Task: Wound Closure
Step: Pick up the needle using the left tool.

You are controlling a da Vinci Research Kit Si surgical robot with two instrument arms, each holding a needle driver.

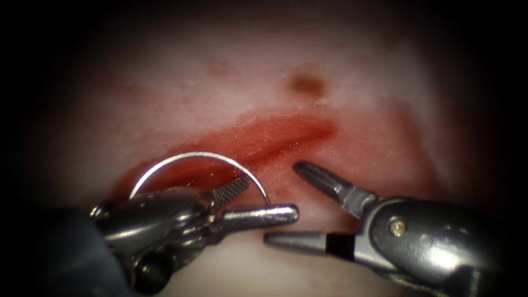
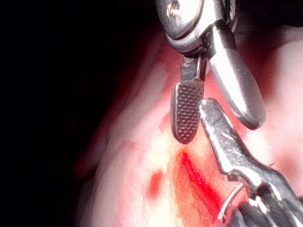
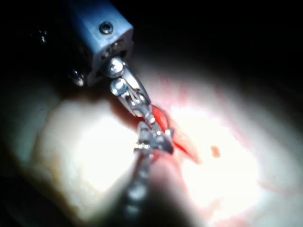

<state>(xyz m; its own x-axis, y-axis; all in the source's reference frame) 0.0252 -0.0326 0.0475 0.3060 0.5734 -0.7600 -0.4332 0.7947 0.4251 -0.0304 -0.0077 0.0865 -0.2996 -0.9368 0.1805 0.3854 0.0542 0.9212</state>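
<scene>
The pale, red-stained slab of pork-belly tissue (image 1: 220,82) looks soft and wet; I judge it will yield and tear if pinched hard, so any hold belongs a little back from the edge of the long red cut (image 1: 275,140), which runs diagonally and is pooled with glossy red fluid (image 1: 242,146). A small brown spot (image 1: 307,82) lies beyond the cut's far end.

The right arm's dark steel tool (image 1: 283,206) has its fingers spread wide and holds nothing, hovering just right of the cut. The left arm's steel tool (image 1: 264,201) also has fingers spread; its ribbed finger (image 2: 185,116) sits inside the needle's arc.

The thin, curved silver needle (image 1: 192,159) arches over the cut's near end, stiff, light and probably slippery; best gripped on its body, away from the point. Whether it enters the tissue, I cannot tell. The two tools crowd each other closely.
</scene>
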